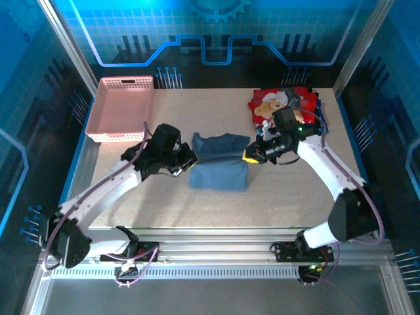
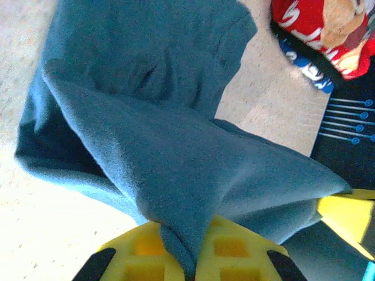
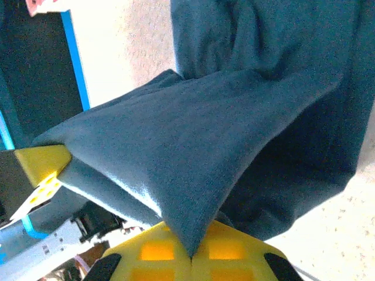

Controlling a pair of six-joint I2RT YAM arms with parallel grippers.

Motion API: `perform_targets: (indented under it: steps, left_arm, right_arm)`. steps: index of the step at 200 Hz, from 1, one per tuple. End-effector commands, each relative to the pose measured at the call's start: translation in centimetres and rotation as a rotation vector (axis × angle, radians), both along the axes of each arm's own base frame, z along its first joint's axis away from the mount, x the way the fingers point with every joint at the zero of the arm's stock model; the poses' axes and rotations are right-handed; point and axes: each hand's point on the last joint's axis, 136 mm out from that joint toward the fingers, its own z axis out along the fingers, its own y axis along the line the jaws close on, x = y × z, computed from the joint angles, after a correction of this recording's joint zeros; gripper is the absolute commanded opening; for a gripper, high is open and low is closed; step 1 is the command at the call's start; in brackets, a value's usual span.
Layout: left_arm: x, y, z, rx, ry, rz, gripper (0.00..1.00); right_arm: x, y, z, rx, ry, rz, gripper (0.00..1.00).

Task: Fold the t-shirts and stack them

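Closest to us at each wrist, the left gripper [image 2: 186, 266] and the right gripper [image 3: 191, 257] are each pinching a peak of the blue shirt [image 1: 220, 167], jaws closed tight on the cloth. From above we are getting the wider layout: that shirt is hanging over the middle of the table [image 1: 282, 197] between both grippers, the red shirt [image 1: 279, 105] is sitting far right, and the basket [image 1: 121, 108] far left.
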Motion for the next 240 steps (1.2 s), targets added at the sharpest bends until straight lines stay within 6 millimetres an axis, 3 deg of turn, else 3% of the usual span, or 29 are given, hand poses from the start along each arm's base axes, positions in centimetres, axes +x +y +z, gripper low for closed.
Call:
perform_targets:
  steps: [1, 34, 85, 97, 111, 124, 140, 154, 171, 187, 208, 219, 240]
  left_arm:
    - [3.0, -0.5, 1.3, -0.03, -0.037, -0.07, 0.0]
    - [7.4, -0.1, 0.1, -0.043, -0.005, -0.077, 0.0]
    - [12.6, 0.8, -5.3, -0.04, 0.102, -0.08, 0.0]
    - [13.9, 1.1, -6.7, -0.035, 0.119, -0.074, 0.0]
    - [15.6, 1.3, -8.1, -0.037, 0.134, -0.073, 0.15]
    - [17.5, 1.3, -8.5, -0.052, 0.126, -0.07, 0.44]
    - [20.1, 1.2, -6.6, -0.069, 0.073, -0.065, 0.59]
    - [22.2, 1.4, -2.2, -0.064, -0.027, -0.061, 0.65]
    - [23.4, 2.8, 3.5, -0.023, -0.136, -0.031, 0.69]
    - [22.5, 4.6, 8.3, 0.048, -0.232, -0.007, 0.78]
    - [19.3, 5.5, 12.5, 0.093, -0.339, -0.021, 0.85]
    - [17.1, 4.9, 13.3, 0.088, -0.374, -0.056, 0.85]
    - [13.0, 3.0, 11.6, 0.067, -0.352, -0.127, 0.82]
  right_arm:
    - [2.5, -0.9, -0.2, 0.003, -0.001, 0.011, 0.0]
    - [6.6, -1.7, -2.1, -0.004, 0.036, -0.012, 0.0]
    - [11.2, -3.2, -6.6, -0.03, 0.113, -0.05, 0.0]
    - [12.3, -3.4, -7.8, -0.033, 0.123, -0.058, 0.06]
    - [14.0, -3.6, -9.2, -0.036, 0.134, -0.077, 0.11]
    - [16.1, -3.8, -9.9, -0.033, 0.132, -0.097, 0.23]
    - [18.9, -4.4, -8.7, -0.036, 0.089, -0.117, 0.35]
    - [20.9, -5.2, -5.6, -0.071, -0.003, -0.129, 0.48]
    - [21.4, -6.3, -1.0, -0.121, -0.118, -0.12, 0.54]
    - [19.5, -6.8, 2.2, -0.177, -0.195, -0.075, 0.62]
    - [15.1, -6.8, 3.8, -0.264, -0.265, 0.013, 0.71]
    - [12.9, -6.5, 3.7, -0.293, -0.294, 0.049, 0.76]
    - [8.8, -5.6, 0.9, -0.323, -0.28, 0.11, 0.83]
